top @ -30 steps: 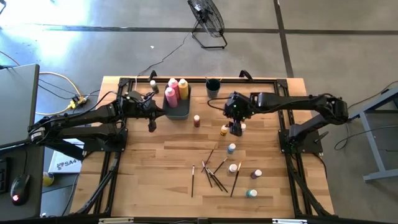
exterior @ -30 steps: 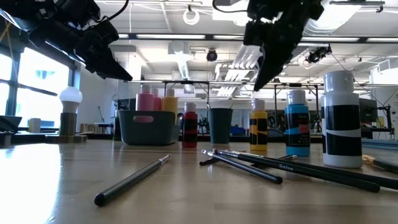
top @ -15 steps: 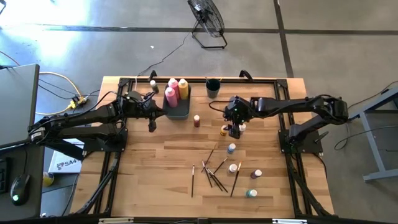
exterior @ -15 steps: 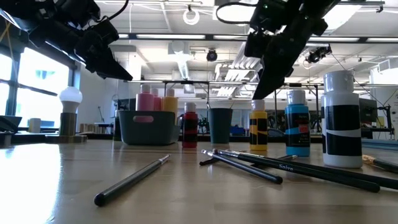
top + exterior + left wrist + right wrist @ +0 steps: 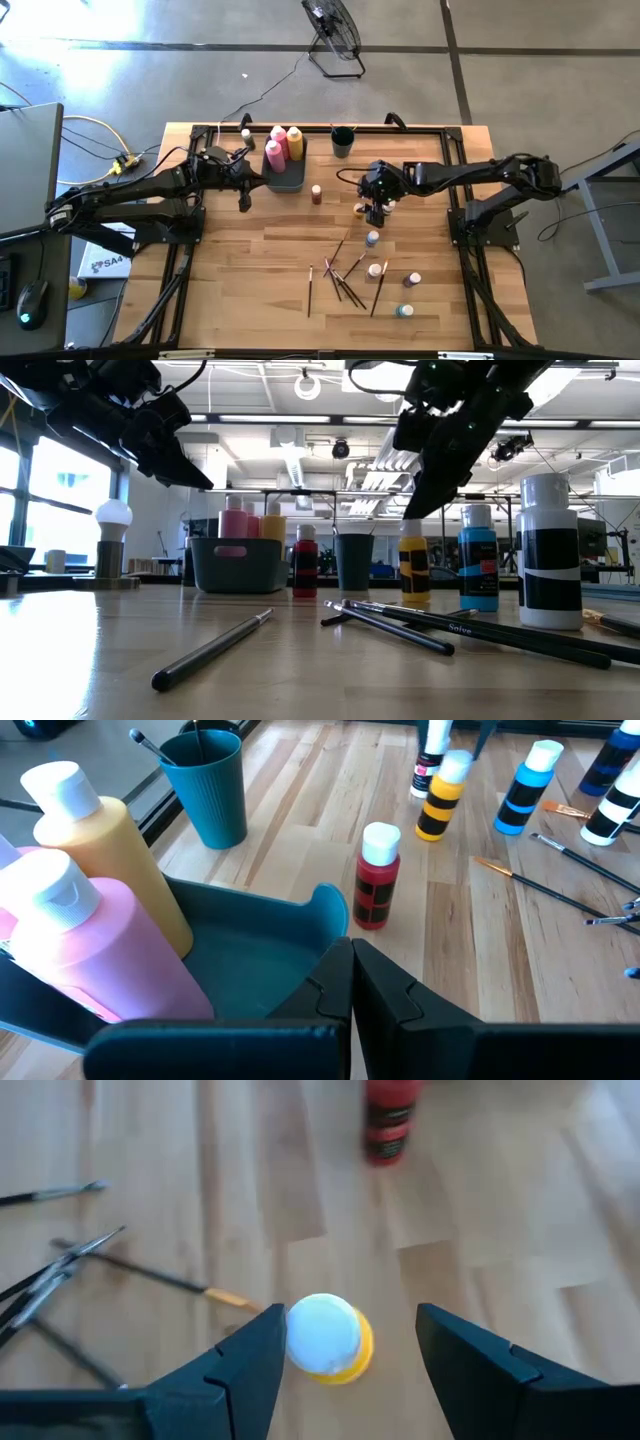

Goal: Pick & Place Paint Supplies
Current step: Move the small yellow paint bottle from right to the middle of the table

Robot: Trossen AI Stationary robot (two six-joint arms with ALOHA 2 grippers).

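A small yellow paint bottle [image 5: 325, 1338] with a white cap stands upright on the table [image 5: 250, 260]. My right gripper [image 5: 345, 1370] is open just above it, one finger on each side of the cap, slanting down from the table's right; the high view shows that gripper [image 5: 374, 211] beside the bottle [image 5: 360, 210]. My left gripper [image 5: 350, 982] is shut and hangs in the air by the dark bin [image 5: 285, 175]. A pink squeeze bottle [image 5: 274, 155] and a yellow one [image 5: 294, 143] stand in the bin.
A red bottle [image 5: 316, 194] stands near the bin, a teal cup [image 5: 342, 140] with a brush at the far edge. A blue bottle [image 5: 372, 238], more small bottles [image 5: 412, 280] and several loose brushes [image 5: 345, 275] lie toward the near edge. A white knob [image 5: 246, 135] sits far left.
My right gripper has come down toward the small yellow bottle and tipped a little, its fingers still open. The left arm and the bottles have kept still.
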